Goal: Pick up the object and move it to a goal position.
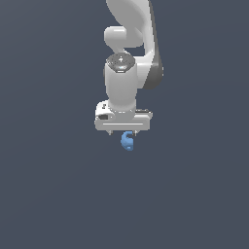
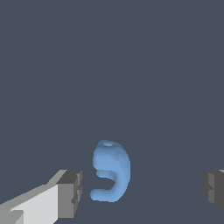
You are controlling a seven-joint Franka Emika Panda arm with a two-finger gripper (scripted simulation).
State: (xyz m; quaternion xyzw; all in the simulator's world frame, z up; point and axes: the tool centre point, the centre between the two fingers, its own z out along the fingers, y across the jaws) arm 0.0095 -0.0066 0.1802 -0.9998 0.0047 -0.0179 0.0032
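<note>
Fingers spread wide apart, gray pads facing each other across a broad gap, nothing clamped between them. One finger close beside the object, not clearly touching it; the other finger well apart from the object, at the far side of the gap. Gripper thus standing wide, with the object between the fingers but much nearer one of them.

The object: small, light blue, lumpy, curled like a hook, far narrower than the gap. Resting on the flat dark gray floor.

From the exterior view, only two short finger tips poking out under the white gripper, the object just below its bar, slightly toward the exterior view's right of the bar's middle. Above the object, the white hand block, then the rounded wrist joint, then the white arm rising out of frame. All around the object, plain dark gray floor.
</note>
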